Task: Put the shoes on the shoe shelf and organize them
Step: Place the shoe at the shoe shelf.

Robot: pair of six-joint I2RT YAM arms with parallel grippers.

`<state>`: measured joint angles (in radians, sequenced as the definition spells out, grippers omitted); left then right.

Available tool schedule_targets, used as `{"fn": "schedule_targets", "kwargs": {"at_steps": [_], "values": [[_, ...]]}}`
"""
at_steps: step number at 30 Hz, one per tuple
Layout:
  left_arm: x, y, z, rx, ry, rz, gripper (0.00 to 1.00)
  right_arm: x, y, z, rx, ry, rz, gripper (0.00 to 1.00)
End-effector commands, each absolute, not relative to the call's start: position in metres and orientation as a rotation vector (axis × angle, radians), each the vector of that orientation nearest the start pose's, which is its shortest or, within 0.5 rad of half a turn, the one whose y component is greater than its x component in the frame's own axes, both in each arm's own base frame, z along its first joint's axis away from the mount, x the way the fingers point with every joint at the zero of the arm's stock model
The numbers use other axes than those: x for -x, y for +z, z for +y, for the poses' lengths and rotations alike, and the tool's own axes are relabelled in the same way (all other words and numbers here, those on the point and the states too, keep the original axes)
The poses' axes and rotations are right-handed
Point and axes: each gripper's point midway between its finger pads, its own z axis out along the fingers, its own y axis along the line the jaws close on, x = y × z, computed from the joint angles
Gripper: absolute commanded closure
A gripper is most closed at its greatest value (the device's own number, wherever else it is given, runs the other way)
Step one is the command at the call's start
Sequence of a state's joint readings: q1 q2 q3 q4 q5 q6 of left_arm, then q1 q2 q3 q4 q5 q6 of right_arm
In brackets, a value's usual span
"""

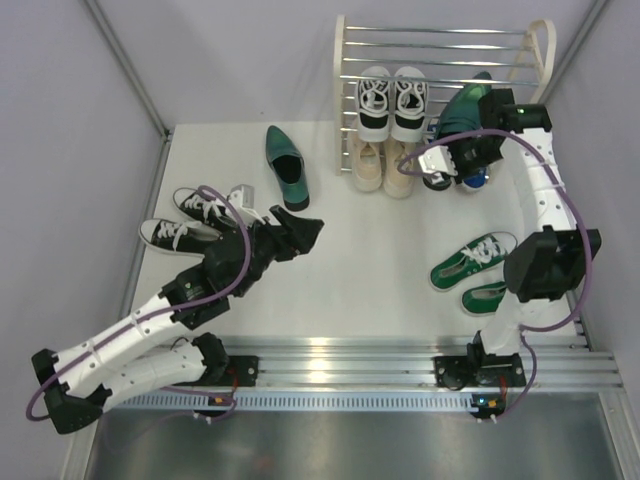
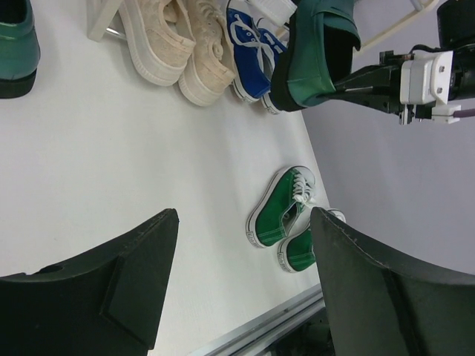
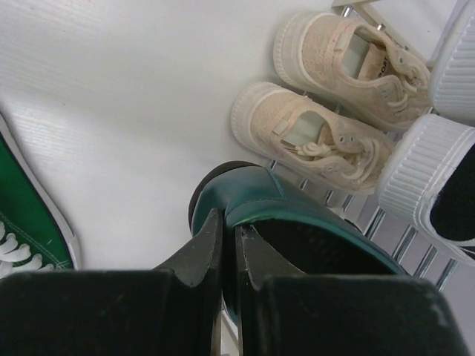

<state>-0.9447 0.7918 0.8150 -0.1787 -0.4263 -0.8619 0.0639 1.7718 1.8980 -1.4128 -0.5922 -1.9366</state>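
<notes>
At top centre our shoe shelf (image 1: 341, 50) bears black-and-white sneakers (image 1: 392, 100) and beige lace-ups (image 1: 382, 160); our right hand (image 3: 226, 237) pinches a green dress shoe (image 3: 297, 215) beside them.

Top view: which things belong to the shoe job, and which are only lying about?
Job: shoe shelf; shelved black-and-white sneakers; beige lace-ups; blue sneakers; green sneakers; unshelved black-and-white sneakers; loose dress shoe; held dress shoe, in right gripper.
Not job: metal rail; purple cable.

Top view: blue sneakers (image 1: 478, 181) on the shoe shelf (image 1: 440, 45), mostly hidden under my right arm (image 1: 540, 190). Right wrist view: green sneaker (image 3: 30, 237) cut by left edge; black-and-white sneaker (image 3: 423, 163) on the shelf cut by right edge. Toe of dark green dress shoe (image 3: 297, 222) hidden behind my right tool (image 3: 226, 222).
</notes>
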Motion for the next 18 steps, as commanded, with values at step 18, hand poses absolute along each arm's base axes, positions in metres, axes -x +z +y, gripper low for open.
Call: {"fn": "schedule_targets", "kwargs": {"at_steps": [18], "values": [[-0.234,0.318,-0.249,0.242,-1.025,1.754,0.23,-0.444,0.276,0.081,2.180,-0.008,1.062,1.00]]}}
